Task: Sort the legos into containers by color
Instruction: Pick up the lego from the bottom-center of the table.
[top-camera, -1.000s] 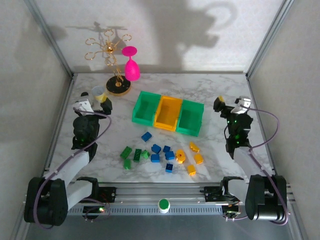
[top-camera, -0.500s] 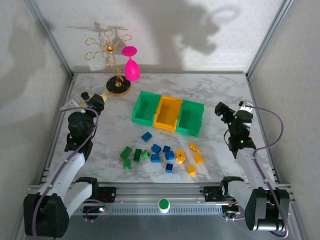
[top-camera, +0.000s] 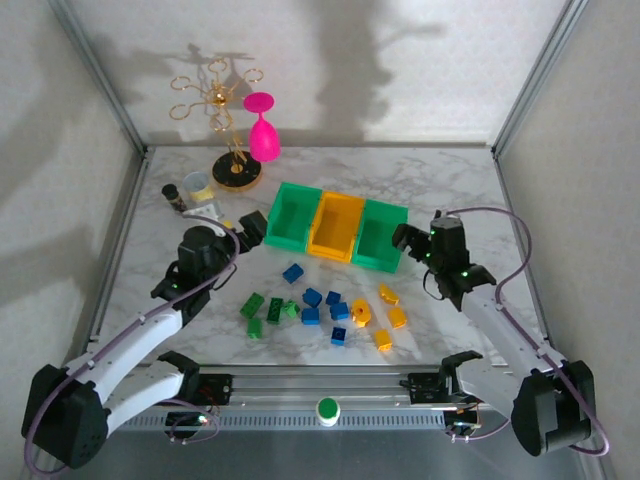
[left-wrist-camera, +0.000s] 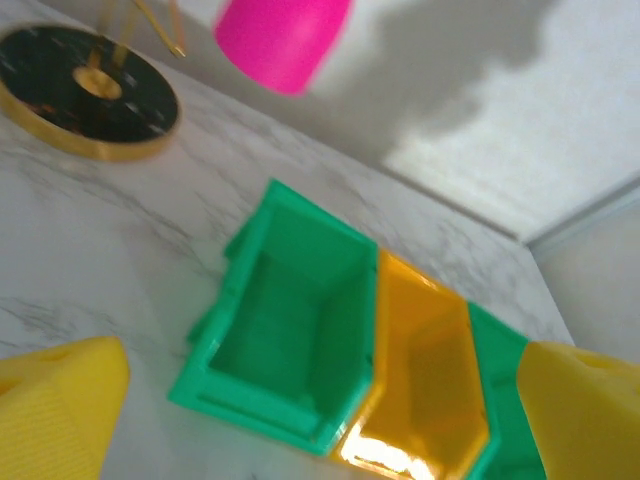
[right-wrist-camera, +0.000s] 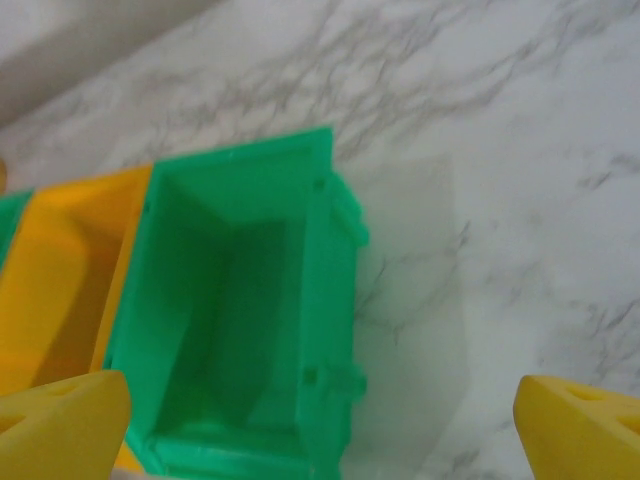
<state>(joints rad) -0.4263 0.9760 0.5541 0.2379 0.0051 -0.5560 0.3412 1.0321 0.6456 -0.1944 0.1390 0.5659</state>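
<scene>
Top external: left gripper (top-camera: 252, 226) jaws apart, just beside left green bin (top-camera: 283, 238). Right gripper (top-camera: 404, 240) jaws apart, beside right green bin (top-camera: 378, 262). Orange bin (top-camera: 335, 250) between them. Blue, green and orange legos (top-camera: 312, 297) lie scattered on marble table (top-camera: 440, 180), nearer than the bins.

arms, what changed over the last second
The left hand swung inward to the left green bin, the right hand to the right green bin. Both are open, holding nothing. Legos and bins stayed put.
</scene>
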